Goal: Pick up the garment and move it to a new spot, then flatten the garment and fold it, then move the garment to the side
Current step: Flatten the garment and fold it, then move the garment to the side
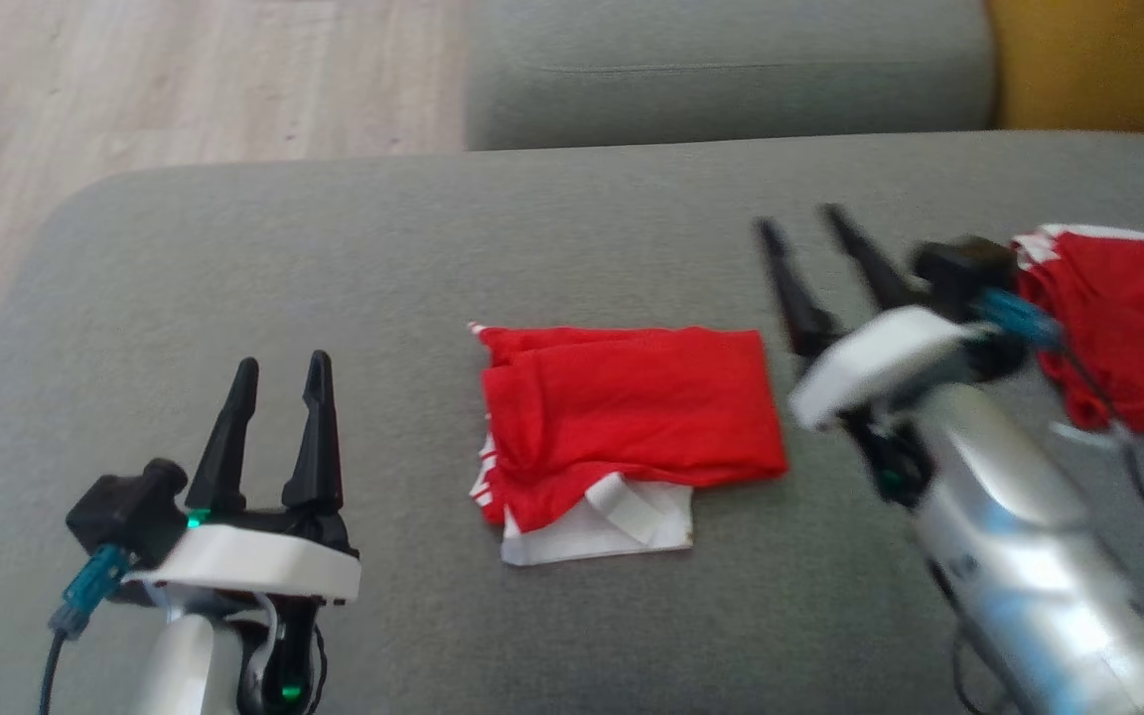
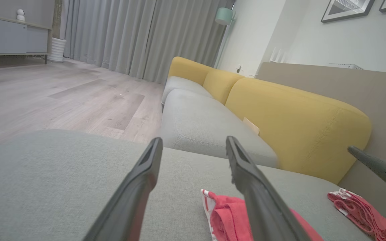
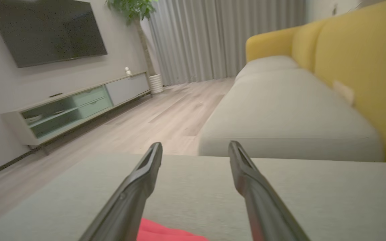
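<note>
Both stand apart, empty: my left gripper [image 1: 283, 359] and blurred right gripper [image 1: 798, 218], whose wrist partly covers a second red cloth [image 1: 1138, 318]. Between them lies the folded garment [image 1: 632, 417], long axis running gripper to gripper.

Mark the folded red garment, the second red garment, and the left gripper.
folded red garment [image 1: 632, 407], head view, middle of top red layer
second red garment [image 1: 1128, 318], head view, its red middle
left gripper [image 1: 283, 359], head view, midway between fingertips
</note>
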